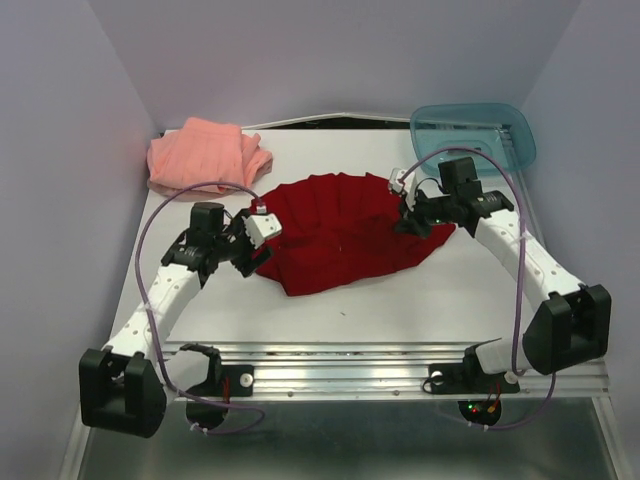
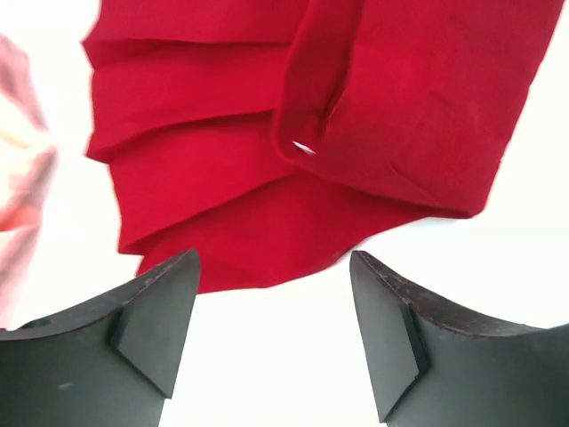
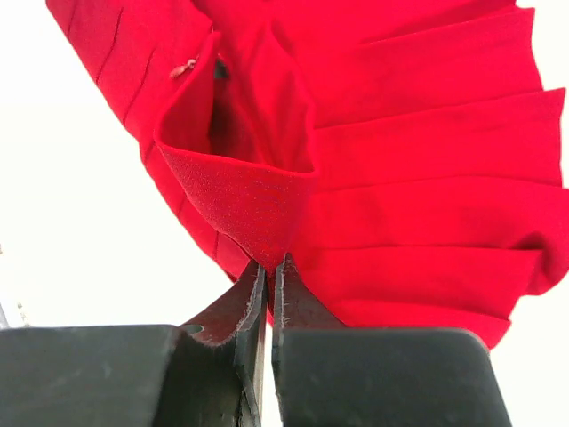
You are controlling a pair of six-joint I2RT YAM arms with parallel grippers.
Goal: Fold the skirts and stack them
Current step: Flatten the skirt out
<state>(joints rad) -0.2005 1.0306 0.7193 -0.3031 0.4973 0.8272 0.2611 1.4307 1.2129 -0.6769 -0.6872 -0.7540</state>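
The deep red pleated skirt (image 1: 345,230) lies spread in the middle of the table. It fills the top of the left wrist view (image 2: 293,151) and most of the right wrist view (image 3: 418,178). My right gripper (image 3: 270,264) is shut on a fold of the red skirt's right edge and lifts it slightly; it shows in the top view (image 1: 412,222). My left gripper (image 2: 274,267) is open and empty, just off the skirt's left edge, seen from above (image 1: 252,250). The salmon-pink skirt (image 1: 205,155) lies rumpled at the back left corner.
A translucent teal tray (image 1: 475,135) stands at the back right corner. Lilac walls close the table on three sides. Bare white table lies in front of the red skirt. A metal rail (image 1: 350,362) runs along the near edge.
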